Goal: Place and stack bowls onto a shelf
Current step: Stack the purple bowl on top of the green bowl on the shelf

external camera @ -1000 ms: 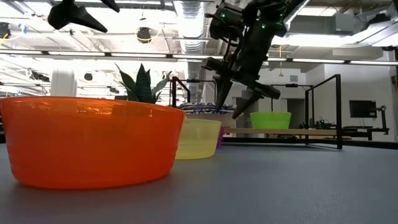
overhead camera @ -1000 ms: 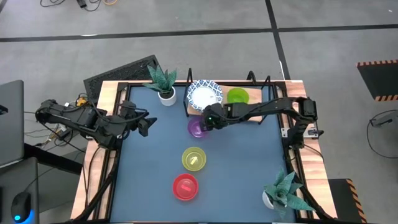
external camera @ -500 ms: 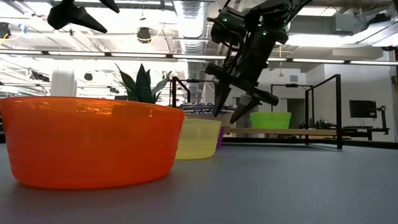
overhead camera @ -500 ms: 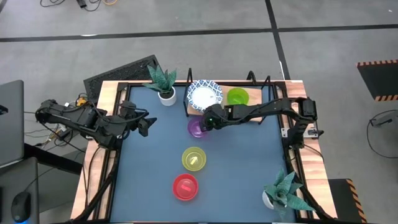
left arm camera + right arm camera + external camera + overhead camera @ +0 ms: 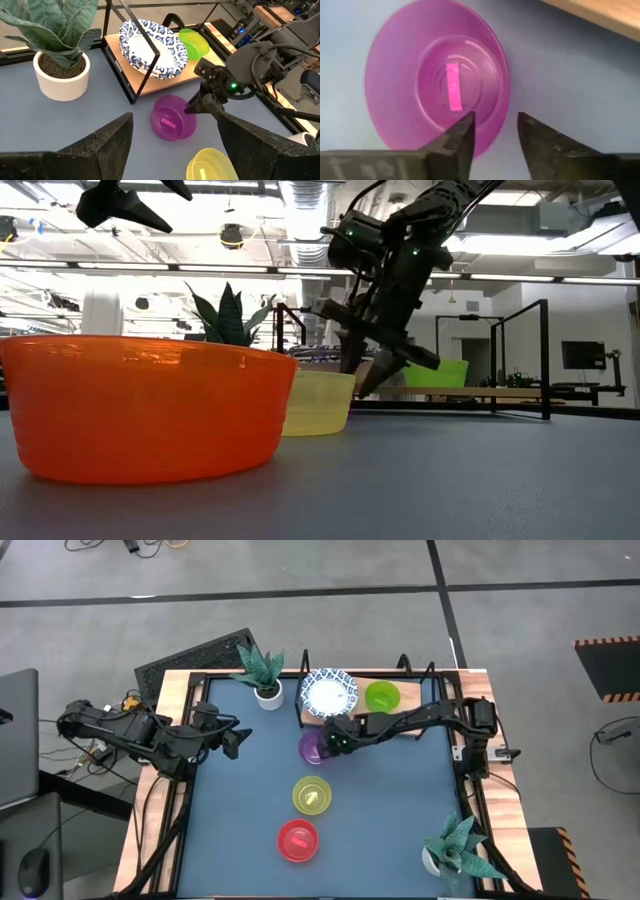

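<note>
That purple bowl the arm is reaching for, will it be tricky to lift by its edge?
The purple bowl looks like thin glossy plastic, so probably light, slightly bendy and slippery. The right gripper straddles its rim; a one-sided pinch may tilt it.

I see a lab: exposed ceiling ducts (image 5: pixel 300 200), grey floor (image 5: pixel 520 630), hazard-striped tape (image 5: pixel 606 642), monitor (image 5: pixel 580 355) behind my bench (image 5: pixel 390 810).

Plain bowls: purple (image 5: pixel 314 747), green (image 5: pixel 382 695), yellow (image 5: pixel 311 795), red (image 5: pixel 298 841). Plants: two (image 5: pixel 262 670) (image 5: pixel 455 848).
</note>
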Controlling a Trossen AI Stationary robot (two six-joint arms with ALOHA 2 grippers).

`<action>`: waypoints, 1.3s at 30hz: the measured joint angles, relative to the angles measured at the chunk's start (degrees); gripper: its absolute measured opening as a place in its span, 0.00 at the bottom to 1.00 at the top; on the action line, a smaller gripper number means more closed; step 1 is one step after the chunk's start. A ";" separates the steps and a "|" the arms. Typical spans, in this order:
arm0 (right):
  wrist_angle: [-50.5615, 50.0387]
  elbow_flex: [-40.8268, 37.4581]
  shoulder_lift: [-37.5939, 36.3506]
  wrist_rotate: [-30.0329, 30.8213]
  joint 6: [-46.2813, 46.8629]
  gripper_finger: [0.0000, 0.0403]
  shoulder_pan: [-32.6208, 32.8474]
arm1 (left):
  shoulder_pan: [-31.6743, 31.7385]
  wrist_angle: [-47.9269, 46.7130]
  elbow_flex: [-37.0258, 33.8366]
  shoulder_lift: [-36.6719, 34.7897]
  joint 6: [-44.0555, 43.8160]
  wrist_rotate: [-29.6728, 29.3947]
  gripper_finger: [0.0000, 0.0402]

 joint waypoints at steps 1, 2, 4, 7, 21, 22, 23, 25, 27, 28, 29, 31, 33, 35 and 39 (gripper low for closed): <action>-0.32 -0.06 0.02 -0.10 -0.18 0.37 -0.14 | 0.00 0.00 0.00 0.00 0.00 0.00 0.68; -0.48 -0.06 0.06 -0.49 -0.27 0.33 -0.30 | 0.00 0.00 0.00 0.00 0.00 0.00 0.68; -0.44 -0.06 0.06 -1.41 -0.67 0.23 -0.40 | 0.00 0.00 0.00 0.00 0.00 0.00 0.68; -0.59 -0.06 0.06 -1.54 -1.62 0.08 -0.34 | 0.00 0.00 0.00 0.00 0.00 -0.01 0.68; -6.32 1.79 -5.79 -2.73 -3.33 0.06 -0.76 | 0.00 -0.13 0.00 0.00 0.42 -1.20 0.68; -7.62 2.56 -6.86 -2.47 -4.08 0.06 -0.83 | 0.00 -0.23 0.00 0.00 0.42 -1.30 0.68; -8.71 3.33 -8.24 -2.02 -4.72 0.06 -0.99 | 0.00 -0.41 0.00 0.02 0.39 -1.41 0.68; -12.72 4.92 -10.93 -1.68 -6.67 0.06 -1.18 | 0.00 -0.52 0.00 0.00 0.38 -1.50 0.68; -16.58 7.11 -14.00 -1.90 -9.26 0.06 -1.38 | 0.00 -0.75 0.00 0.00 0.37 -1.51 0.68; -19.38 8.31 -15.44 -2.16 -11.23 0.06 -1.63 | 0.00 -0.79 0.00 -0.01 0.32 -1.51 0.68; -22.42 9.69 -16.81 -2.50 -13.49 0.06 -1.82 | 0.00 -0.79 0.00 -0.02 0.10 -1.53 0.68; -28.00 12.87 -19.46 -2.51 -18.97 0.06 -3.16 | 0.00 -0.87 0.00 -0.02 -0.15 -1.55 0.68; -34.02 16.27 -21.26 -1.73 -26.04 0.06 -5.79 | 0.00 -0.81 0.00 -0.02 -0.22 -1.64 0.68; -38.38 19.70 -22.13 -0.12 -33.76 0.06 -9.85 | 0.00 -0.79 0.00 -0.02 -0.22 -2.02 0.68; -46.61 25.56 -20.61 0.24 -46.68 0.06 -20.09 | 0.00 -0.89 0.00 -0.02 -0.94 -3.09 0.68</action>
